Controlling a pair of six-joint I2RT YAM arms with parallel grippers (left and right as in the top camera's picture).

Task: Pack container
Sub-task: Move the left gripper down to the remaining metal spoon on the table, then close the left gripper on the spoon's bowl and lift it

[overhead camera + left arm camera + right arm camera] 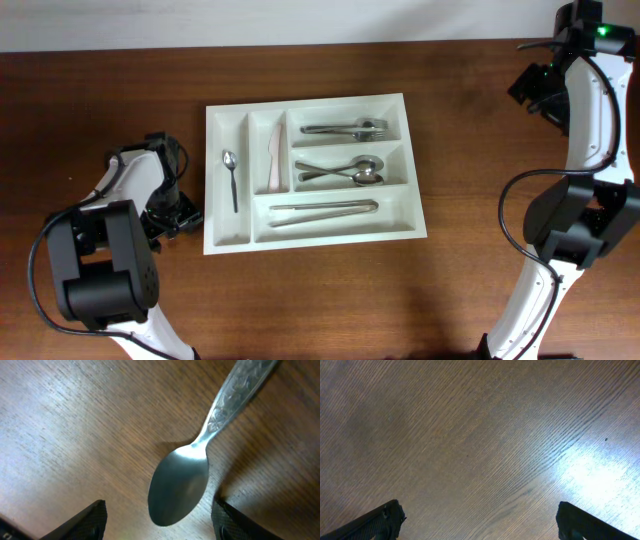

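Container (228, 228) sits mid-table (100, 90), long side across, apparently square to the edge. Its slots hold a teaspoon (230, 175), a pale knife (275, 160), forks (345, 128), spoons (345, 170) and tongs (323, 208).

Left gripper (159, 505) is just off the tray's left wall. Its fingers stand apart either side of a loose spoon (177, 485) lying flat on the wood, touching neither side of the bowl. Right gripper (480, 525) is spread wide over bare table at the far right, holding nothing.

Handling, my judgement: the spoon is rigid steel, light, thin and slick. The polished bowl would likely squirt out of a pinch. I would rather close across the neck or the embossed handle (better bite there), pads low to the wood. The tray looks like light, stiff plastic and may skate if nudged. If it needs moving, grip a rim wall.
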